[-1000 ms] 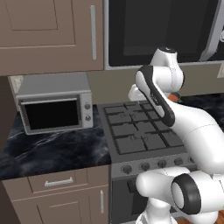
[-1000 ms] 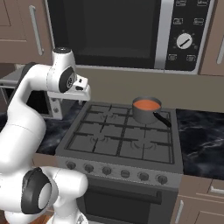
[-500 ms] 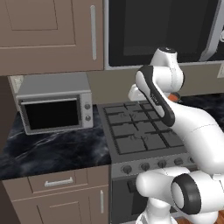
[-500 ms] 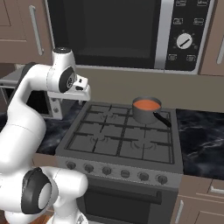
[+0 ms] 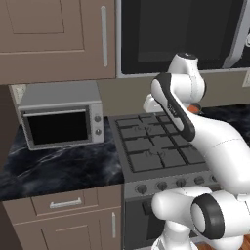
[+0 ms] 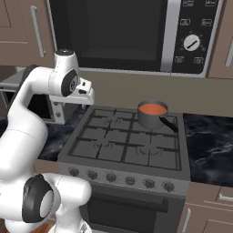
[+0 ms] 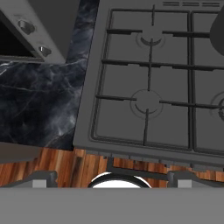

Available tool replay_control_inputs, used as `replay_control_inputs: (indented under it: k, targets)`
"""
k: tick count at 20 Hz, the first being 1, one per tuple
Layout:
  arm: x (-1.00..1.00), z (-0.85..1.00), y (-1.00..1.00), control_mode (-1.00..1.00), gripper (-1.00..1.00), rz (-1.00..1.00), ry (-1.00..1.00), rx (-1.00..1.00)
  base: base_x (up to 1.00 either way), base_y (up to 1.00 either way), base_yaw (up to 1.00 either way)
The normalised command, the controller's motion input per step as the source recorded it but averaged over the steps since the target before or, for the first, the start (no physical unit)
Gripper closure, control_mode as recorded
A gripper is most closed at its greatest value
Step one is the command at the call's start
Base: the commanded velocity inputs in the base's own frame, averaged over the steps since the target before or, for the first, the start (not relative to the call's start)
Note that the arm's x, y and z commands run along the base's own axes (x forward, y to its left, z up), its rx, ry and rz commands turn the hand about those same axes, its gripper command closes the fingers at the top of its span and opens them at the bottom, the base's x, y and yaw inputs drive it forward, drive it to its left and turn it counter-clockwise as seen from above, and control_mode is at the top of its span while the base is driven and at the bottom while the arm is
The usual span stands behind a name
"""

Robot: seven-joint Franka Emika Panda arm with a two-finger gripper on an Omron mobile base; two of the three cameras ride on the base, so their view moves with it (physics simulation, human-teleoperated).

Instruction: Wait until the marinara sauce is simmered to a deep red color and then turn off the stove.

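The marinara sauce [image 6: 153, 108] is a smooth orange-red disc in a grey metal saucepan [image 6: 152, 116] with a black handle. The pan stands on the back right burner of the stove [image 6: 119, 148]. A row of round knobs [image 6: 129, 180] runs along the stove's front. My gripper [image 6: 88, 96] hangs high above the stove's back left corner, well to the left of the pan and far from the knobs. In the hand view the gripper [image 7: 114, 178] is open, with nothing between its finger tips, looking down on the left burners of the stove [image 7: 146, 103]. In the left base view my arm hides most of the saucepan [image 5: 195, 108].
A silver toaster oven [image 5: 61, 119] stands on the dark marble counter [image 5: 58, 163] left of the stove [image 5: 156, 146]. A large black-windowed microwave [image 6: 132, 34] hangs above the range. More counter [image 6: 209, 141] lies to its right. Wood floor [image 7: 52, 164] shows below the stove's front.
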Motion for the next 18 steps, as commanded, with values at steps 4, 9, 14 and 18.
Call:
replay_control_inputs:
  k: [4, 9, 14, 18]
  targets:
    - [-0.06, 0.00, -0.44, -1.00, -1.00, 0.00, -0.03, 0.00, 0.00, 0.00, 0.00]
    - [-0.29, 0.00, -0.80, -1.00, -1.00, 0.03, -0.10, 0.03, 0.00, 0.00, 0.00]
    - [-0.21, 0.00, -0.77, -1.00, -1.00, 0.05, -0.24, 0.01, 0.00, 0.00, 0.00]
    - [-0.25, -0.07, -0.70, -1.00, -1.00, 0.05, -0.32, 0.00, 0.00, 0.00, 0.00]
